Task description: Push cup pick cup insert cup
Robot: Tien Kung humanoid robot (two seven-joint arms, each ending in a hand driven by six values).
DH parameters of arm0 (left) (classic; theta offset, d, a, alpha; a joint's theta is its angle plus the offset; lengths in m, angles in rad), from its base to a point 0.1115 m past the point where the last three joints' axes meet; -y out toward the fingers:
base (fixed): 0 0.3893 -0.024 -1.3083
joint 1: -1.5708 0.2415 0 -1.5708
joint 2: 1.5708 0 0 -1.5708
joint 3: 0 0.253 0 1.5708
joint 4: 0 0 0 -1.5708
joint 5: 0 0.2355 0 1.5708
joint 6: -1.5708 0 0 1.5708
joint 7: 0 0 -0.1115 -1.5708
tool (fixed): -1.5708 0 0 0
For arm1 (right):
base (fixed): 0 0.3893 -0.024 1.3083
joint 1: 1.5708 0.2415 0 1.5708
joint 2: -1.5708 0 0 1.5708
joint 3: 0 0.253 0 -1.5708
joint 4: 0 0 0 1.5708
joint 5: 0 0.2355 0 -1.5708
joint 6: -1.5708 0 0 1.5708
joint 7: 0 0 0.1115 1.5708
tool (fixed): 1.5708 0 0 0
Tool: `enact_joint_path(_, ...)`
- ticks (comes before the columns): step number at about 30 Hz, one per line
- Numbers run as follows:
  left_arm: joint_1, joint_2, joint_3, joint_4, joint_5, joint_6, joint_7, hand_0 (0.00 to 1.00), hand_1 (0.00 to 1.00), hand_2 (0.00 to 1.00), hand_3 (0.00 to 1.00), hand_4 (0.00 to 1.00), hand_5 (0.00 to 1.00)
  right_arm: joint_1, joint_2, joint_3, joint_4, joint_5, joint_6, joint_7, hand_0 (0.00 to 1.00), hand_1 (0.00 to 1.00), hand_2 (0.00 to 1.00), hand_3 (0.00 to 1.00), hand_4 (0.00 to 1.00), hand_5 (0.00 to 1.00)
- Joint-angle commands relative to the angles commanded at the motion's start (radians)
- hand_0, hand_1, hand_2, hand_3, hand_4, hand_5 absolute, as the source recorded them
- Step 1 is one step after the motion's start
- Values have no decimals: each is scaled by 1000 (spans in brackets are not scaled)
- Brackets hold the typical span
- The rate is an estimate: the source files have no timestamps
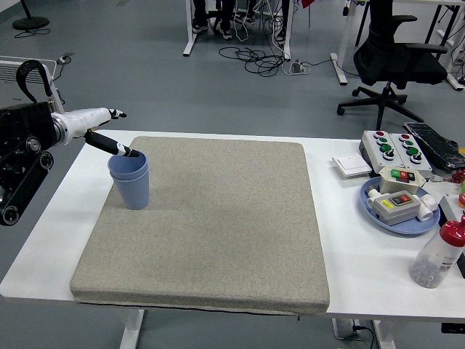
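In the head view, your left hand is released, fingers straight, 1 fingertip just over the rim of the 2 nested cups on the mat. Pulling back carelessly may hook the rim and tip them.

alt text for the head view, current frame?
Two light blue plastic cups sit nested upright at the far left of a grey fabric mat on a white table. The robot's left hand, fingers spread, hovers by their rim, holding nothing.
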Motion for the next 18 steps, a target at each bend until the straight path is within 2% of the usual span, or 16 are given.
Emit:
enact_joint_path(1,0,0,-1,0,0,1,-1,886,980,998,998,998,585,0,0,0,0,0,0,0,726,663,670,590,103,541)
enact_joint_path(3,10,2,-14,-7,-24,56,-30,886,980,998,998,998,585,0,0,0,0,1,0,0,726,663,670,590,103,541)
enact_joint_path(5,23,2,-30,-18,-77,130,-47,886,980,998,998,998,585,1,0,2,0,-1,0,0,726,663,670,590,103,541)
enact_joint_path(6,39,1,-47,-32,-115,169,-52,806,903,992,965,892,732,1,0,2,0,0,0,0,726,661,670,590,103,541)
enact_joint_path(9,71,-7,-90,-62,-228,283,-57,806,903,992,965,892,732,0,0,4,0,0,0,0,726,661,670,590,103,541)
enact_joint_path(11,118,-27,-146,-111,-310,363,-60,806,903,992,965,892,732,-1,1,8,0,-2,1,-1,726,661,670,590,103,541)
enact_joint_path(12,140,-34,-171,-137,-355,409,-62,737,825,857,802,688,998,-1,1,8,0,-3,1,-1,726,663,670,590,103,541)
enact_joint_path(15,208,-59,-228,-213,-479,517,-66,737,825,857,802,688,998,-4,2,13,0,-6,1,-1,726,663,670,590,103,541)
enact_joint_path(17,230,-64,-240,-239,-563,533,-65,737,825,857,802,688,998,-5,2,14,0,-7,1,-1,726,663,670,590,103,541)
enact_joint_path(18,262,-77,-261,-272,-602,520,-62,818,884,922,864,658,998,-6,3,16,0,-9,1,-1,726,661,670,590,103,542)
